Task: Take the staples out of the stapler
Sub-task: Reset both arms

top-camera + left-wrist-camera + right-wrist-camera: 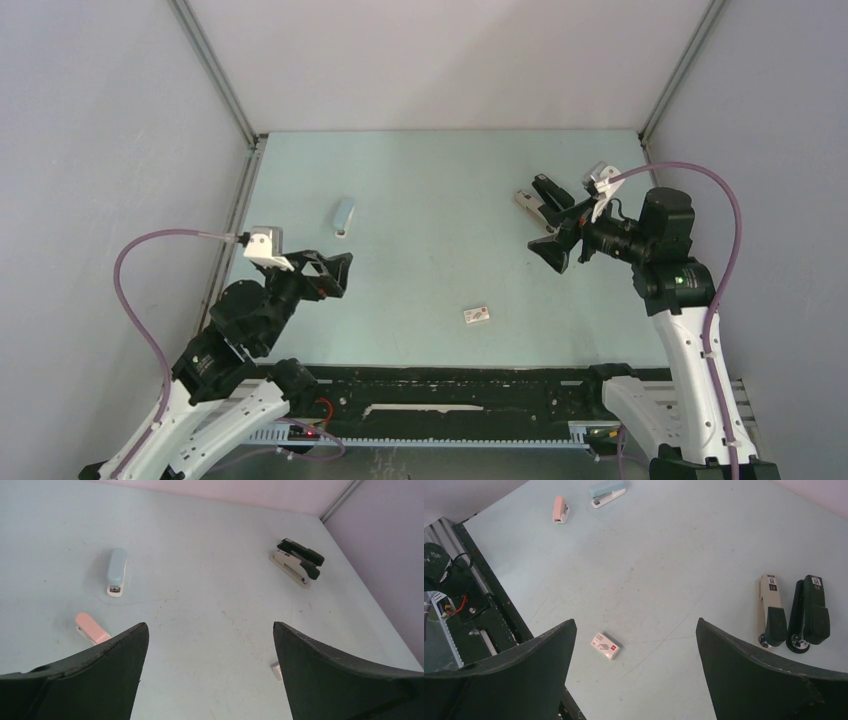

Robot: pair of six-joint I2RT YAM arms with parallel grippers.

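1. When the table (450,170) is read from overhead as a clock face, with 12 at the far wall, four staplers are found on it. Which one is meant by the task cannot be told.
2. The black stapler (548,188) and the beige stapler (527,200) are laid side by side, just apart, at about 2 o'clock. Both long axes are run from 10 to 4, and which end is the mouth cannot be told.
3. The blue stapler (344,214) is placed at about 10 o'clock. Its long axis is set nearly from 1 to 7, and its pale mouth end is turned toward 7.
4. The small pink stapler (91,628) is shown only in the wrist views. It is laid near the blue one, on the side of the arms.
5. A small white box (477,314) with a red mark is laid at 6 o'clock, close to the near edge. Its long axis is set roughly from 9 to 3.
6. Loose staples cannot be made out in any view.
7. The left gripper (342,275) is held above the table at 8 o'clock, its fingers spread wide with nothing between them.
8. The right gripper (556,237) is held near the black and beige pair, apart from both, its fingers likewise spread wide and empty.
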